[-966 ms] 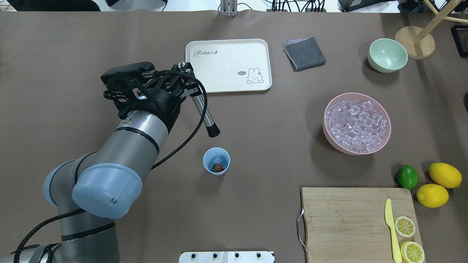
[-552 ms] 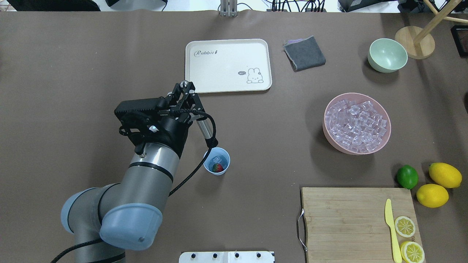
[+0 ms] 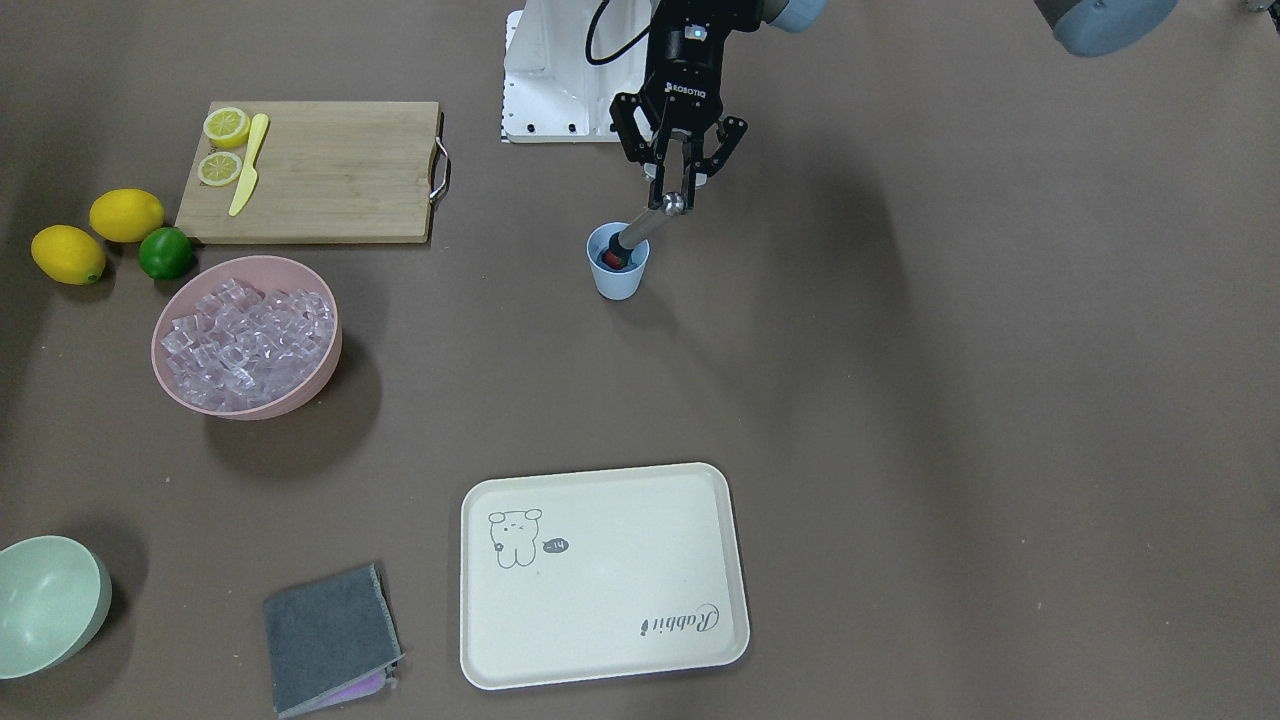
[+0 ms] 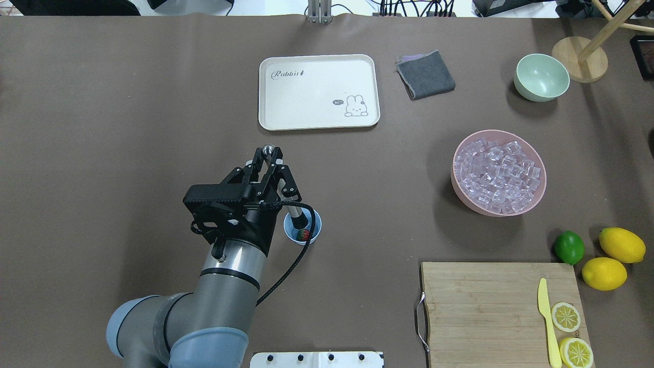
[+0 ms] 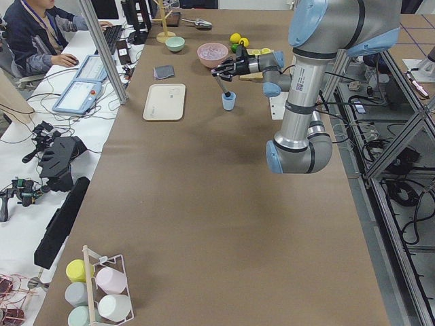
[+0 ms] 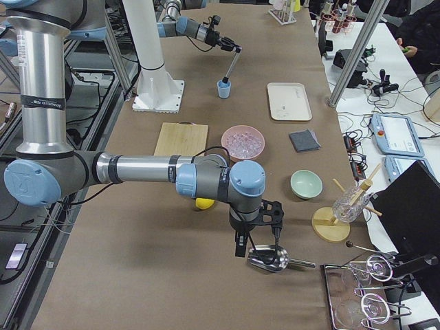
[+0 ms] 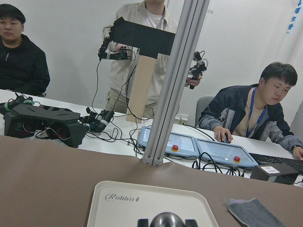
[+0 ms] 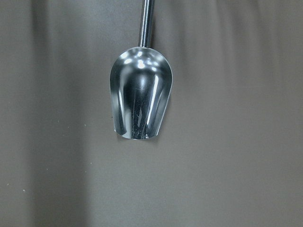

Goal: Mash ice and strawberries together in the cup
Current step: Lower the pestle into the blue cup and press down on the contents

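Observation:
The light-blue cup (image 4: 302, 226) stands mid-table, also in the front view (image 3: 617, 262). My left gripper (image 4: 268, 153) is shut on the round top of a metal muddler (image 3: 640, 230). The muddler slants down, and its black tip (image 4: 299, 220) is inside the cup. The red strawberry (image 4: 306, 235) shows at the cup's bottom beside the tip. Ice in the cup is hidden by the tip. More ice (image 4: 498, 168) fills the pink bowl (image 4: 540, 197). My right gripper (image 6: 258, 240) hangs off to the side above a steel scoop (image 6: 271, 258); it is open.
A cream tray (image 4: 319, 92) lies beyond the cup. A grey cloth (image 4: 425, 74) and a pale green bowl (image 4: 541, 77) are at the back right. A cutting board (image 4: 498, 312) with a yellow knife and lemon slices, a lime (image 4: 569, 247) and two lemons are at the front right.
My left arm has moved toward the robot and lowered. The muddler's tip went from above the table beyond the cup to inside the cup.

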Robot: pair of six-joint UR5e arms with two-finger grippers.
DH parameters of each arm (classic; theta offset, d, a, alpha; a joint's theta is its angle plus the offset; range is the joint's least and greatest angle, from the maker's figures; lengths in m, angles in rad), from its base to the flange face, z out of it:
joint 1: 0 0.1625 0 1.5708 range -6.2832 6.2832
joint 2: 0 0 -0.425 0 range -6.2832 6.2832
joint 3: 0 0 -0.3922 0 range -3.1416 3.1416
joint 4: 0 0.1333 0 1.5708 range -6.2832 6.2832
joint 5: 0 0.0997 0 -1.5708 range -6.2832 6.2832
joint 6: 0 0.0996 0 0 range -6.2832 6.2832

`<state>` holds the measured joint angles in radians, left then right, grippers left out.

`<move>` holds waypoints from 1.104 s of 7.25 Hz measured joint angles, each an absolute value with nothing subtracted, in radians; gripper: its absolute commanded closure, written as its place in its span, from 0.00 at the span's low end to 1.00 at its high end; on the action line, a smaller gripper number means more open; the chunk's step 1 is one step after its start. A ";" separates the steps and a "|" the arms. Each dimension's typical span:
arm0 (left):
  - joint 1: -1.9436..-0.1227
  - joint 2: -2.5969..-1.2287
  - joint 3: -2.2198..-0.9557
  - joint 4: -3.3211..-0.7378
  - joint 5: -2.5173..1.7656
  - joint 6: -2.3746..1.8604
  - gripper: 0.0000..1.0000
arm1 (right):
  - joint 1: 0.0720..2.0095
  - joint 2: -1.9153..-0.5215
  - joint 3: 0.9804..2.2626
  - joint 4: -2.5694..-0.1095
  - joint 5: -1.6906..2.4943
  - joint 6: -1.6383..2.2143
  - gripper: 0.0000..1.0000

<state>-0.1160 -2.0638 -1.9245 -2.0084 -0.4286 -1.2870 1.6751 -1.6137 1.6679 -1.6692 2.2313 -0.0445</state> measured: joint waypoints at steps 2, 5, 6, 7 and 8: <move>-0.107 -2.065 -1.891 -2.016 -0.418 -1.290 1.00 | 1.675 -1.614 1.666 -1.669 2.232 -0.044 0.00; -0.106 -2.071 -1.833 -2.059 -0.416 -1.292 1.00 | 1.675 -1.617 1.659 -1.666 2.233 -0.045 0.00; -0.106 -2.078 -1.835 -2.070 -0.416 -1.289 1.00 | 1.675 -1.617 1.659 -1.666 2.233 -0.046 0.00; -0.107 -2.090 -1.846 -2.074 -0.416 -1.285 1.00 | 1.675 -1.617 1.658 -1.664 2.233 -0.046 0.00; -0.112 -2.098 -1.865 -2.074 -0.417 -1.280 1.00 | 1.675 -1.618 1.658 -1.664 2.234 -0.046 0.00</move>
